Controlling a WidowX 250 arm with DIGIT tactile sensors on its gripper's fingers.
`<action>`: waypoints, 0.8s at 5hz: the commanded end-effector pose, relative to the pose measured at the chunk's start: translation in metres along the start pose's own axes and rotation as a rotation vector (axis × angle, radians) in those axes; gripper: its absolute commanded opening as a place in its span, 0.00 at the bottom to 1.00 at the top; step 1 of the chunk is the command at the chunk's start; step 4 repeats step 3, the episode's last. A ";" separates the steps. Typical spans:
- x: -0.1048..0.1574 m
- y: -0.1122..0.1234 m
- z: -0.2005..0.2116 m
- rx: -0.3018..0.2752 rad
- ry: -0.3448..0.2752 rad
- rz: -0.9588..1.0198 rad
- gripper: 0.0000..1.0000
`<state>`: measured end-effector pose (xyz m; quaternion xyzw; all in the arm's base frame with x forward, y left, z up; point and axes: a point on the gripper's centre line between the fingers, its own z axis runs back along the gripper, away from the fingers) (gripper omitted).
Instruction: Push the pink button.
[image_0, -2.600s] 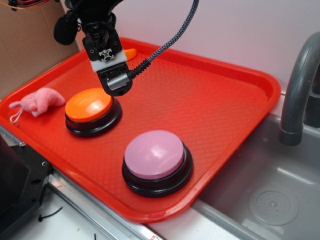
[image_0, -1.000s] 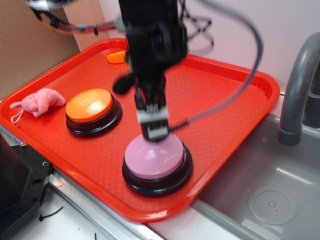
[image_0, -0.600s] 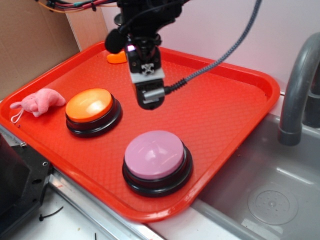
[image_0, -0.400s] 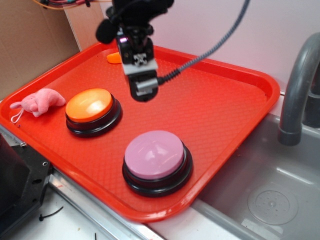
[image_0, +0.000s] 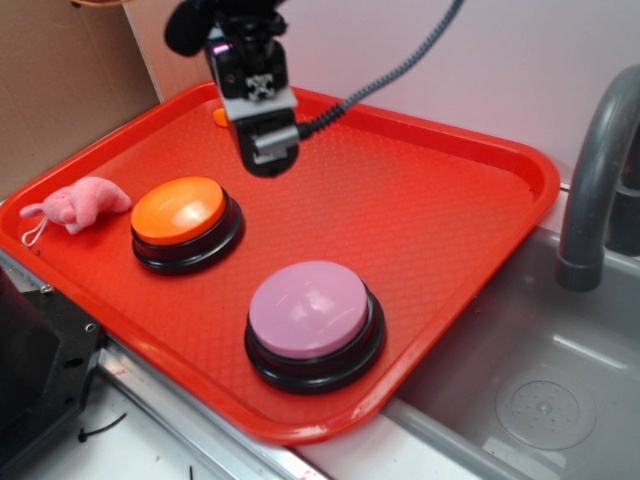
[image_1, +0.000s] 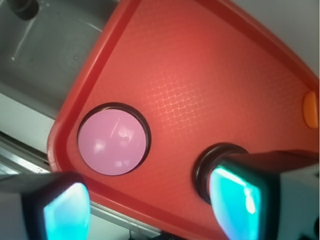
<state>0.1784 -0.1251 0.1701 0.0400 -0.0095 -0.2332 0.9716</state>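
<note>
The pink button (image_0: 310, 310), a pale lilac dome on a black base, sits near the front edge of the red tray (image_0: 450, 200). It also shows in the wrist view (image_1: 114, 140), untouched. My gripper (image_0: 264, 158) hangs in the air over the tray's back left, well above and behind the button and apart from it. In the wrist view the gripper (image_1: 150, 210) is open and empty, its two teal pads (image_1: 65, 215) wide apart.
An orange button (image_0: 180, 210) stands left on the tray; its black base (image_1: 206, 162) is partly hidden by my right finger. A pink plush toy (image_0: 80, 203) lies at the left rim. A small orange object (image_0: 220, 117) lies at the back. Sink (image_0: 540, 390) and faucet (image_0: 595, 180) are on the right.
The gripper went from above the orange button down onto the pink button, then rose and moved back and left, away from it. The buttons have not moved.
</note>
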 end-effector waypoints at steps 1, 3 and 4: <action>-0.005 0.005 0.035 0.015 -0.067 0.040 1.00; -0.013 0.010 0.047 0.097 -0.085 0.075 1.00; -0.013 0.010 0.047 0.097 -0.085 0.075 1.00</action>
